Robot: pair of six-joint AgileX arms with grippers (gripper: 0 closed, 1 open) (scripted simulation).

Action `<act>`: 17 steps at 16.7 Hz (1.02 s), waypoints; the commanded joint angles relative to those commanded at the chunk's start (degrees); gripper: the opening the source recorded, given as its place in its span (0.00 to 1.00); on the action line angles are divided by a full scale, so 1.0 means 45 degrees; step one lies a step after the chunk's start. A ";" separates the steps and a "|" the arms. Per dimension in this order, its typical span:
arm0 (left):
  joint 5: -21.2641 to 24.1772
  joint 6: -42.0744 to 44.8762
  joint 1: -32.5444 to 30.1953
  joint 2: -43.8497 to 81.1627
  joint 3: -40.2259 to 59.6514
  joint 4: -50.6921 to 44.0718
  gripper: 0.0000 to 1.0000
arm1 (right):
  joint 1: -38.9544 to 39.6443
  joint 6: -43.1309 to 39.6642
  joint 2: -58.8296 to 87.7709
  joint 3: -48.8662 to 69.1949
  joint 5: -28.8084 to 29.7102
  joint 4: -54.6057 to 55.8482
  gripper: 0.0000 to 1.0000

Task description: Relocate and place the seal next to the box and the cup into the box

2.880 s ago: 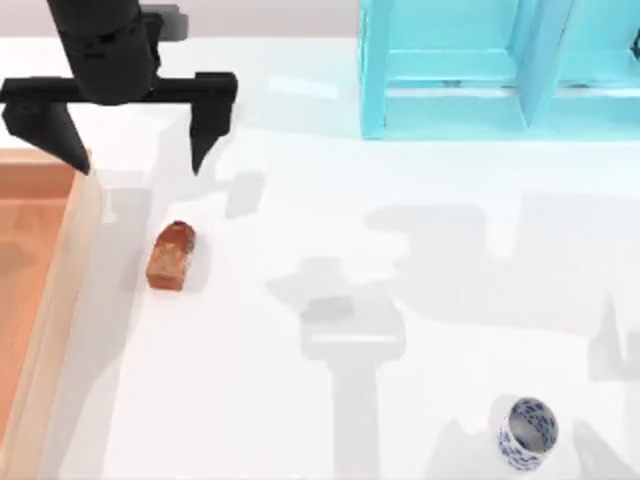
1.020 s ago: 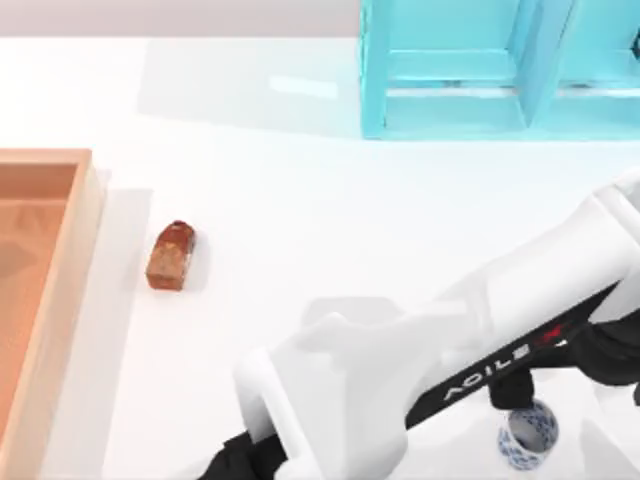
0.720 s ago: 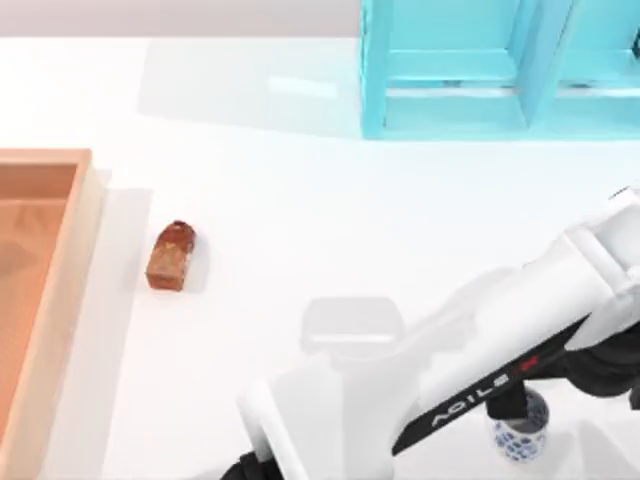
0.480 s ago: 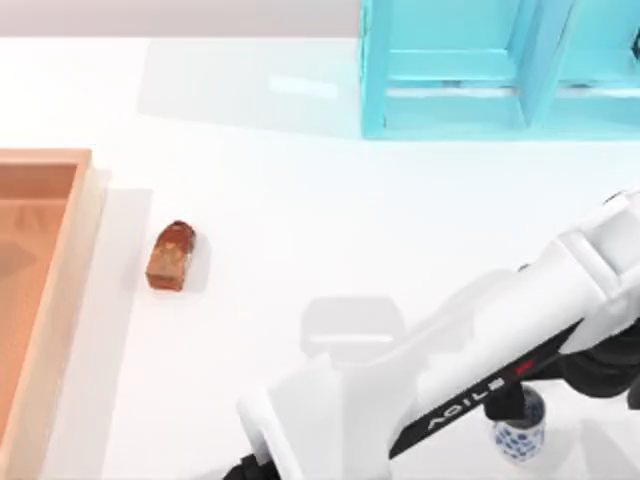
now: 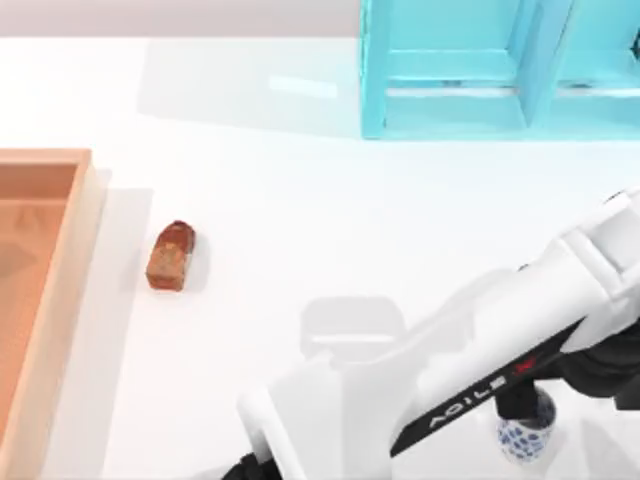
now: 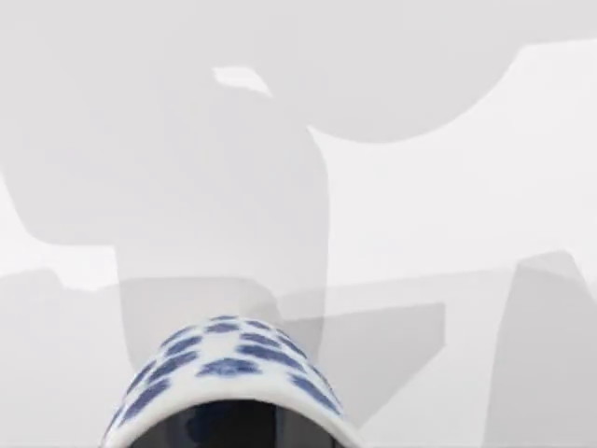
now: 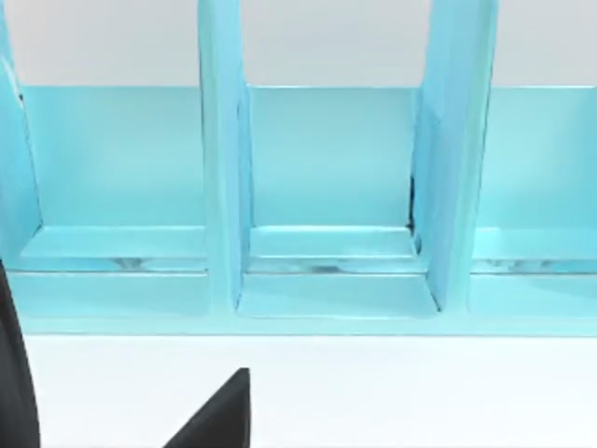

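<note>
The tabletop [image 5: 300, 200] is plain white, and a turquoise shelf [image 5: 480, 70] stands along its far edge, toward the right. The shelf runs off the top and the right side of the top view.

My left arm [image 5: 450, 370] is white and reaches across the near side of the tabletop to the right. It has a black band with white and red letters that say "AGILEX", seen the right way up from above. The left gripper [image 5: 520, 408] is dark and sits right over the cup [image 5: 522, 442] near the tabletop's near right corner. It hides the top of the cup. I cannot tell if its jaws are open or closed. In the left wrist view the cup [image 6: 229, 359] is very close, with blue spots on white, and its lower part is cut off.

The seal [image 5: 170, 257] lies on its side on the left, just beside the box [image 5: 75, 260] but not touching it. The box is cut off at the left edge. The cup is well apart from it.

The right gripper [image 7: 121, 373] faces the shelf [image 7: 326, 187], and its jaws are spread wide with nothing between them.
</note>
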 joint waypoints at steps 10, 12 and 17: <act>0.0000 0.0000 0.0000 0.0000 0.0000 0.0000 0.00 | 0.0000 0.0000 0.0000 0.0000 0.0000 0.0000 1.00; 0.0000 0.0000 0.0000 0.0000 0.0000 0.0000 0.00 | 0.0000 0.0000 0.0000 0.0000 0.0000 0.0000 1.00; -0.0177 0.0023 0.0247 -0.0477 -0.0336 0.1451 0.00 | 0.0000 0.0000 0.0000 0.0000 0.0000 0.0000 1.00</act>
